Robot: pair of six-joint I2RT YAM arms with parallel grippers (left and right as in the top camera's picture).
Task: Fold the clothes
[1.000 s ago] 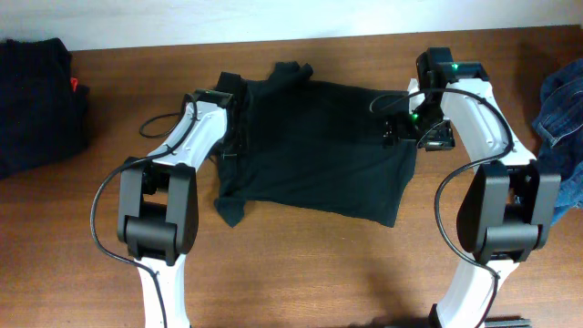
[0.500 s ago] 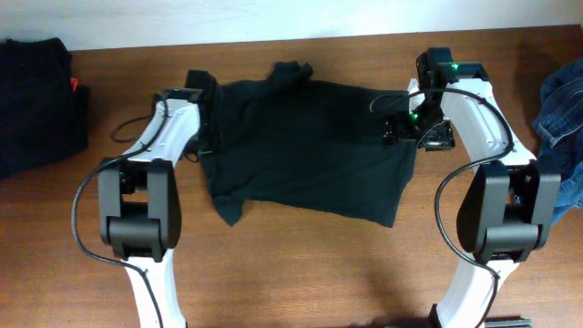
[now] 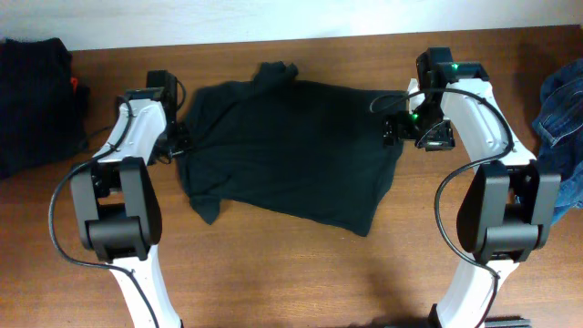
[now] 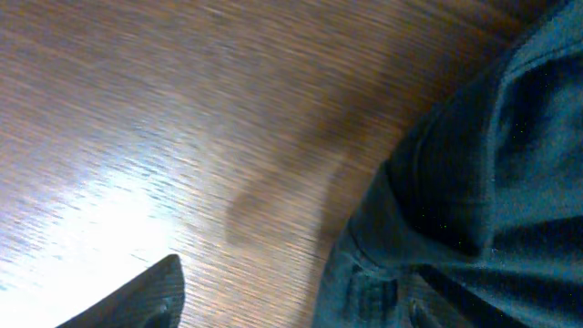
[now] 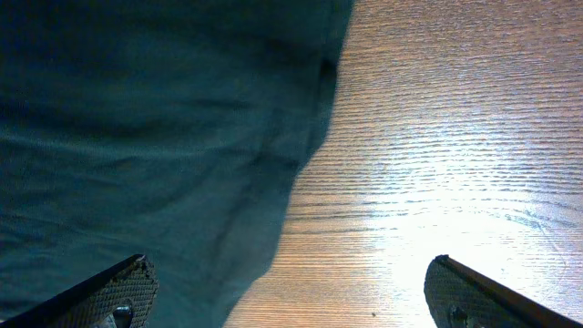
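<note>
Plain black short-sleeved cloth T-shirt [image 3: 291, 146] lies spread mid brown wooden tabletop [image 3: 301, 273]; no fold visible yet. Left tool [image 3: 178, 138] at shirt's left edge, cannot tell if gripping. Right tool [image 5: 291, 292] released, wide, over right edge. All folding remains.

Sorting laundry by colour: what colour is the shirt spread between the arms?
The T-shirt is plain black; overhead view shows it best.

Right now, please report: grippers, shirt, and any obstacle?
Right gripper open, empty, at right edge of black T-shirt. Left gripper at its left edge, grip unclear. T-shirt spread out, not folded. Dark clothes pile and denim lie aside, nothing blocking.
</note>
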